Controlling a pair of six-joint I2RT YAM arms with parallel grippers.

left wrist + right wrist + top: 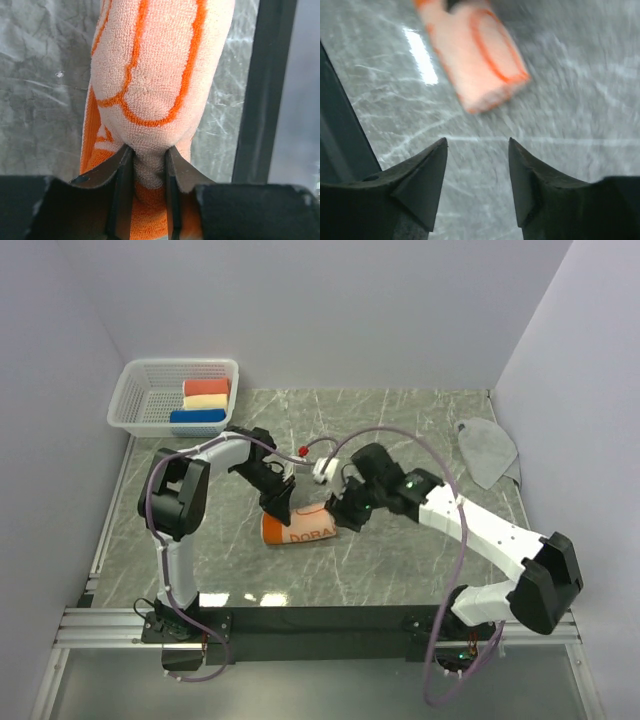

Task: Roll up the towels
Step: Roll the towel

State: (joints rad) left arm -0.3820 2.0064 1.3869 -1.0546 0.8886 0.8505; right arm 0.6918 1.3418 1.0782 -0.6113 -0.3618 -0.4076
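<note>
rolled towel (296, 527) mid counter (400, 565) | basket (124, 406) far-left corner, three rolls (205, 400) in it | flat towel (487, 450) far right

Your top view: pale lilac-white walls box in scene on three sides. Back wall (330, 310) plain across top of frame; left wall (50, 440) and right wall (580, 390) slant in toward it. Tabletop (400, 570) grey-green marble pattern with white veins, fills middle of frame. Aluminium rail (110, 625) runs along lower edge, second rail (105, 530) up left edge of tabletop. Light soft and even, shadows faint.

Your right wrist view: blurred; bright streak of glare (422, 55) on marble, upper left.

Your left wrist view: dark upright bar (260, 90) at right of frame.
</note>
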